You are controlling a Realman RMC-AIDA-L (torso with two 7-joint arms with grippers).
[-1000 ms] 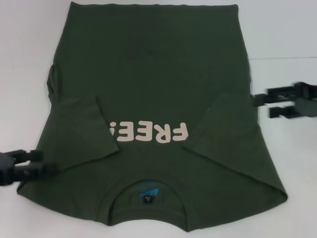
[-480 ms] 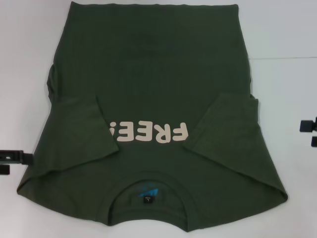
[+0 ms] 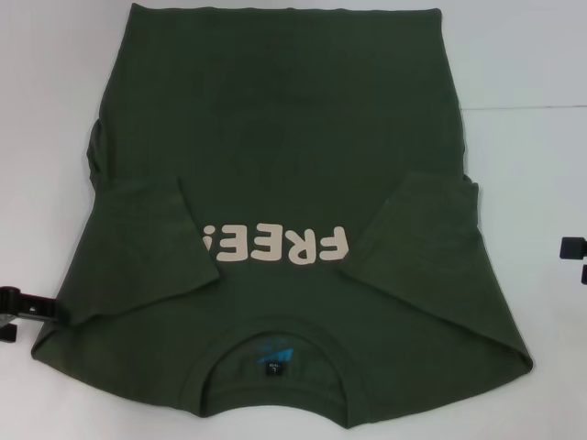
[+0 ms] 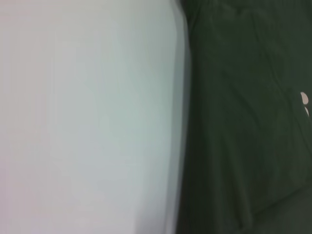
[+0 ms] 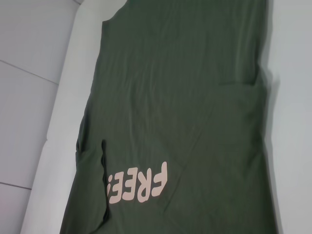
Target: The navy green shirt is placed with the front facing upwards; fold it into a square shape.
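Note:
The navy green shirt (image 3: 275, 156) lies flat, front up, on the white table (image 3: 523, 165). Its collar and blue neck label (image 3: 275, 357) are nearest me, and the cream "FREE!" lettering (image 3: 275, 246) reads upside down. Both short sleeves are folded in over the chest. My left gripper (image 3: 18, 316) sits at the shirt's left shoulder edge, open and holding nothing. At the right frame edge, clear of the cloth, my right gripper (image 3: 578, 260) is open and empty. The left wrist view shows the shirt (image 4: 243, 122) beside bare table, the right wrist view the shirt (image 5: 185, 97) and its lettering (image 5: 139, 184).
A faint seam (image 3: 523, 108) crosses the white table to the right of the shirt. The shirt's hem reaches nearly to the far edge of the head view. Pale wall panels (image 5: 29, 73) rise behind the table in the right wrist view.
Both grippers have drawn outward from the shirt's sides toward the frame edges. The right one went farthest. The left one has since dropped. The shirt has not moved.

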